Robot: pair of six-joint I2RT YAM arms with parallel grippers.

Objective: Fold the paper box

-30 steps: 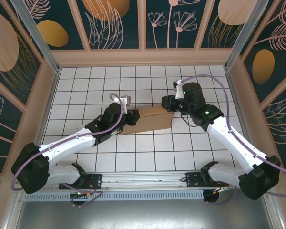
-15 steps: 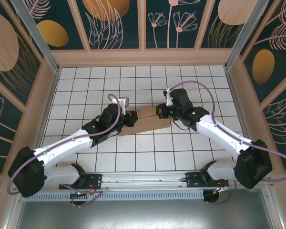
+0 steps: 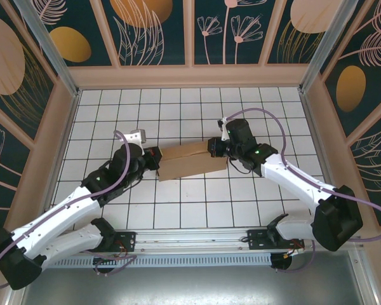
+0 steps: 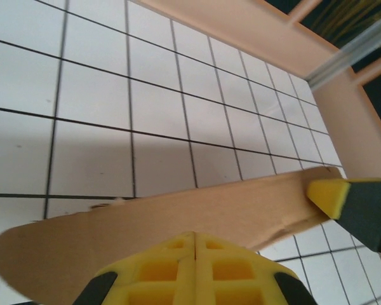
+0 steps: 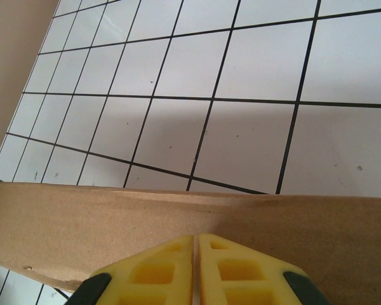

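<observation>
The paper box [image 3: 192,162] is a flat brown cardboard sheet lying slantwise on the white tiled floor [image 3: 178,114]. My left gripper [image 3: 154,157] is shut at its left end. In the left wrist view its closed yellow tips [image 4: 195,236] sit over the near edge of the cardboard [image 4: 146,222], with nothing between them. My right gripper [image 3: 214,147] is shut at the box's right end. Its closed tips [image 5: 195,238] rest against the cardboard face [image 5: 101,219]. The right finger [image 4: 330,192] also shows on the sheet's far end in the left wrist view.
Wooden walls [image 3: 190,76] ring the tiled floor on three sides. A metal rail [image 3: 190,238] with both arm bases runs along the near edge. Open tiles lie behind and in front of the box.
My left arm has drawn back to the left, its gripper now at the box's left edge instead of over it. The right gripper has stayed at the right end.
</observation>
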